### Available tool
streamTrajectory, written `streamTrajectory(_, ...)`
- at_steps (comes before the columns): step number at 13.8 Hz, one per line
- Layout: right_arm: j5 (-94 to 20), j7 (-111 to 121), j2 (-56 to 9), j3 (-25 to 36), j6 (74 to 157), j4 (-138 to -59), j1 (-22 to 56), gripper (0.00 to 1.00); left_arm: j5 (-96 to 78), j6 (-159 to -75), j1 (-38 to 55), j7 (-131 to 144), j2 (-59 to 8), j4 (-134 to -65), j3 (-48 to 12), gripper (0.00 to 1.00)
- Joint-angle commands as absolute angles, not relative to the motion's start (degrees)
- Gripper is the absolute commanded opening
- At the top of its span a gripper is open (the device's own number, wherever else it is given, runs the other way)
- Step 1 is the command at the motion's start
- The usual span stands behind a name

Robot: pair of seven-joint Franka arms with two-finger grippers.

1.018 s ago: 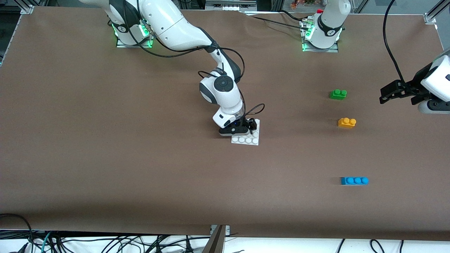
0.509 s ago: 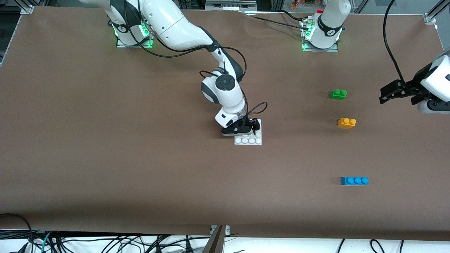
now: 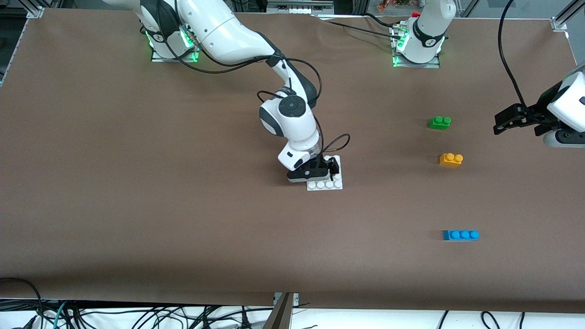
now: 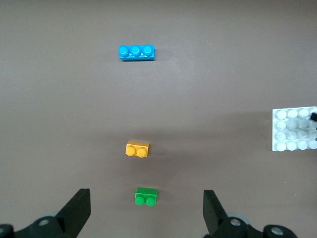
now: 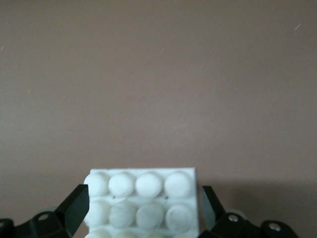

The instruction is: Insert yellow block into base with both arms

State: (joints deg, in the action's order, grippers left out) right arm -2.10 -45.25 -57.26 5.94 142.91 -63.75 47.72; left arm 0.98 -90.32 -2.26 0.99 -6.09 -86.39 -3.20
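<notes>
- Yellow block [image 3: 450, 159] sits loose on the table [image 3: 137, 205], right of frame centre in the front view, between the green brick [image 3: 439, 122] above it and the blue brick [image 3: 460, 235] lower down; well apart from both.
- Base [image 3: 325, 184] lies near frame centre, flat on the table.
- Right end effector [image 3: 322, 170] is open above the base; in the right wrist view its fingers [image 5: 74, 208] straddle the plate's two side edges. Whether they press the edges or stand just off them, I cannot tell.
- Left end effector [image 3: 507, 122] hangs at the right edge of the front view, up over the table past the bricks, fingers spread wide, holding nothing; the left wrist view shows the yellow block between the fingers' line, further out.
- Handling, as judged: the block looks like hard moulded plastic, light, stiff, smooth-sided, so somewhat slippery. Best hold is across the two long flat side walls, below the studs, with the studs left free.
- Base is thin and light, likely to skid or tip under a press; it wants bracing at its edges.
</notes>
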Motion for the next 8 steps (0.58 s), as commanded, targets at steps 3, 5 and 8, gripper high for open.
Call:
streamTrajectory(3,-2.99,-30.10,-50.20,5.19,132.04,-63.37,36.85,1.00,-0.35,-88.86,-2.64,0.62,-6.77,-84.46,-3.25,1.00)
streamTrajectory(5,-3.34,-20.18,-47.65,4.75,126.33,-63.37,31.14,1.00,-0.35,-88.94,-2.72,0.62,-6.77,-84.46,-3.25,1.00)
streamTrajectory(8,-3.43,-11.79,-44.74,4.57,121.03,-63.46,24.89,1.00,-0.35,-88.86,-2.72,0.62,-6.77,-84.46,-3.25,1.00)
